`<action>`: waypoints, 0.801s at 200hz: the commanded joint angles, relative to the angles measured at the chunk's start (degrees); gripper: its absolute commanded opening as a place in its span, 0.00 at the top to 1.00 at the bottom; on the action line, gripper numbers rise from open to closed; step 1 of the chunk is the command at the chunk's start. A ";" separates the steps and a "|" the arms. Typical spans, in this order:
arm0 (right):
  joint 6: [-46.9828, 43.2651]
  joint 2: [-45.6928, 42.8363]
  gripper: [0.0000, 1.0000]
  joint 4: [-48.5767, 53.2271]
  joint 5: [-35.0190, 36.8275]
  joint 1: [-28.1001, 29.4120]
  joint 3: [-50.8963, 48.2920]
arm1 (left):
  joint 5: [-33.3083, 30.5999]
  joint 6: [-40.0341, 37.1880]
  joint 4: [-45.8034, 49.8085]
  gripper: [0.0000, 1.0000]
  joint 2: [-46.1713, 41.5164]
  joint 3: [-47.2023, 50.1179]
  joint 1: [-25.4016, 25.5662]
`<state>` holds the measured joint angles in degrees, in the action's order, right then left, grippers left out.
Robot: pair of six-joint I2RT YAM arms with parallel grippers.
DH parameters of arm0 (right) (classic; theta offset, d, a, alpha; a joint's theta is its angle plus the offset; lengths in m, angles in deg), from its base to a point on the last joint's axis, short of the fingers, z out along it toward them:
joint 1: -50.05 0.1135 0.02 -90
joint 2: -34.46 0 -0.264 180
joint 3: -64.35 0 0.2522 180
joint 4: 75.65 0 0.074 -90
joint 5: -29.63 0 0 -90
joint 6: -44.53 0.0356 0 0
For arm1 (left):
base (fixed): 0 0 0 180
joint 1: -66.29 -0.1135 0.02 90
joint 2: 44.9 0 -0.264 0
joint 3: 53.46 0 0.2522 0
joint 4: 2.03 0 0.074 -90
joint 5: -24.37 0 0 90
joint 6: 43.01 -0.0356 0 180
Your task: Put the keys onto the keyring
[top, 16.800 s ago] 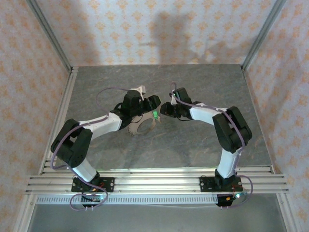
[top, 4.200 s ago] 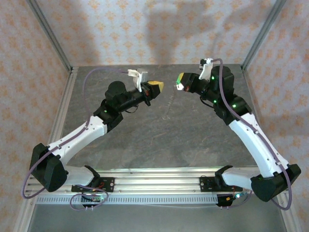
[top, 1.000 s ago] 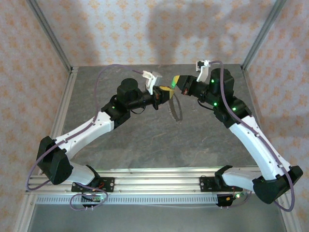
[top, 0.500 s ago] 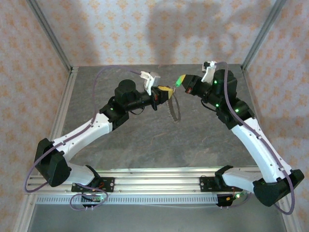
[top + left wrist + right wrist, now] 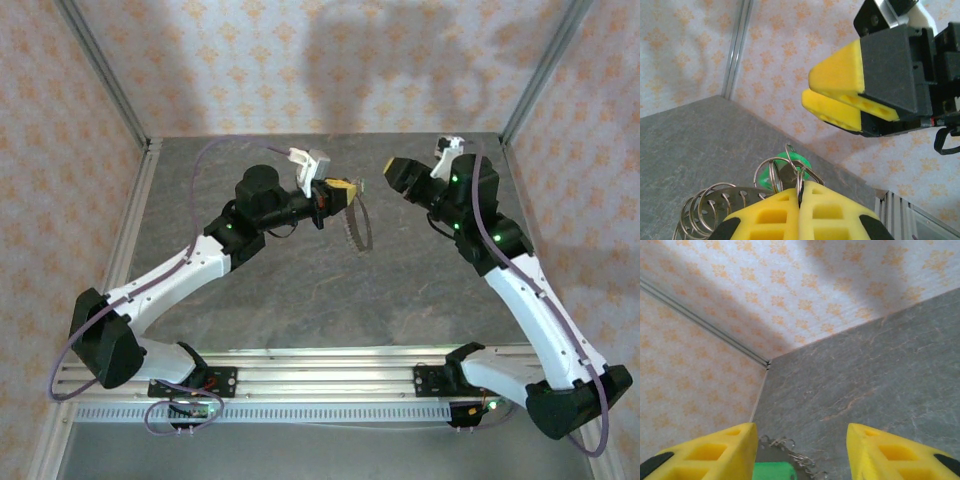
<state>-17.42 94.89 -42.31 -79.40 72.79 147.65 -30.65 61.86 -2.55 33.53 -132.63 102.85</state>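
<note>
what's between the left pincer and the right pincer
Left wrist view: the green key and keyring loops stick up from the left pincer, then open air up to the right pincer.

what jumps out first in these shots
The left gripper, high over the table, is shut on the keyring, which dangles beneath it. A bright green key sits against the ring right at that grip. Facing it, the right gripper hangs open, apart from both.
</note>
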 commanded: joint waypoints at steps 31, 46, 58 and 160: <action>-3.60 -2.27 0.51 -6.29 -9.38 -1.15 -1.63 | 3.60 -0.22 -0.62 1.00 -1.62 -2.73 -2.43; -4.49 -1.94 0.53 -9.37 -14.22 -1.16 -2.24 | 5.58 0.05 -0.19 1.00 -1.29 -3.67 -3.48; -4.85 -1.68 0.54 -12.02 -17.65 -1.29 -3.17 | 7.64 0.57 0.13 1.00 -0.88 -4.56 -4.31; -1.36 2.88 0.44 -24.82 -29.39 -1.47 -3.41 | 16.67 2.05 3.30 1.00 2.07 -11.40 -6.88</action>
<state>-19.73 96.46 -62.01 -105.04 71.75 142.23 -17.36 62.98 1.36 35.15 -141.17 96.51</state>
